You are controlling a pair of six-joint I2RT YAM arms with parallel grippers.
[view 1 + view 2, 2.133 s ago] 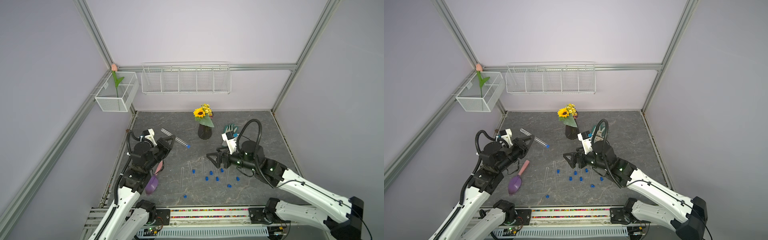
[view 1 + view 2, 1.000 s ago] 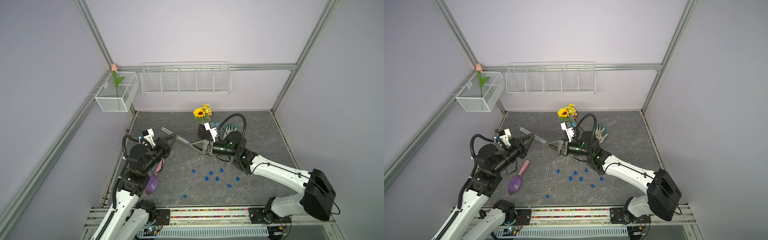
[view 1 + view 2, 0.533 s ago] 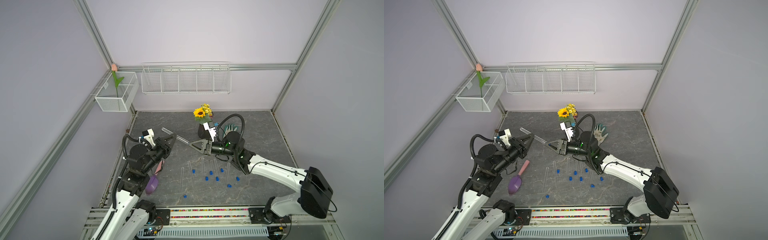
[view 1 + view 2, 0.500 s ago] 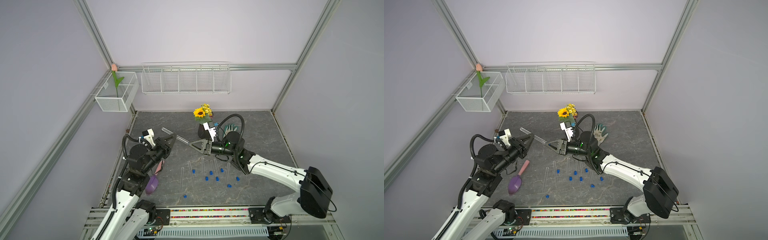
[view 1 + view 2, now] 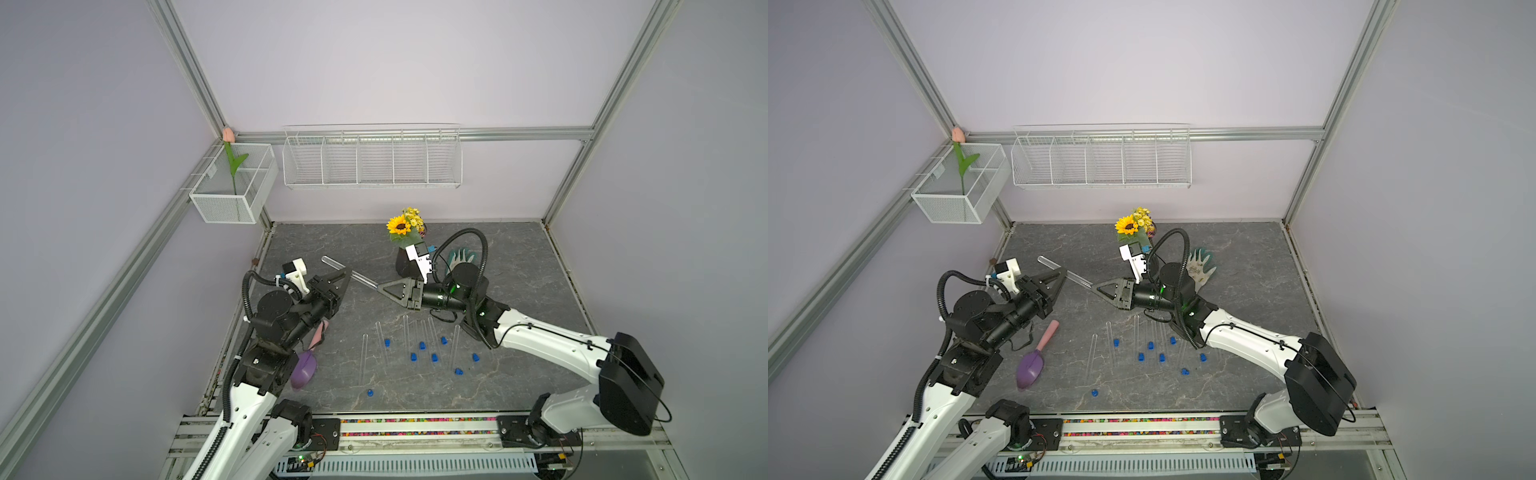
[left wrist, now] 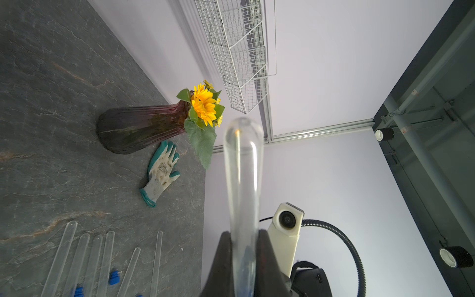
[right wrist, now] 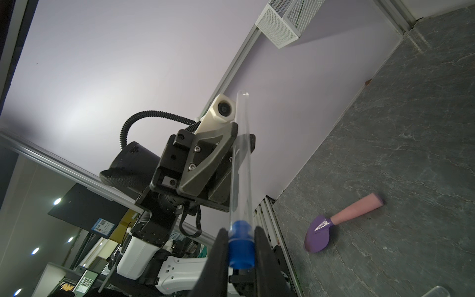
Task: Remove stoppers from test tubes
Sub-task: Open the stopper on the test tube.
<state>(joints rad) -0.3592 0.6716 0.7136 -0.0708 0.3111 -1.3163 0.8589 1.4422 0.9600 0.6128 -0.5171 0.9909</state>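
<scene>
A grey marbled tabletop [image 5: 498,257] enclosed by lilac walls [image 5: 374,62] fills the lower centre of both top views. Left of centre, the left gripper [image 5: 345,275] is clamped around a long clear test tube [image 5: 362,279], which slants above the surface. At centre, the right gripper [image 5: 379,287] is clenched on the bright blue plug-shaped stopper [image 7: 241,248] in that tube's mouth. Below them, more clear tubes [image 5: 405,332] and loose blue stoppers [image 5: 422,345] lie scattered on the tabletop.
</scene>
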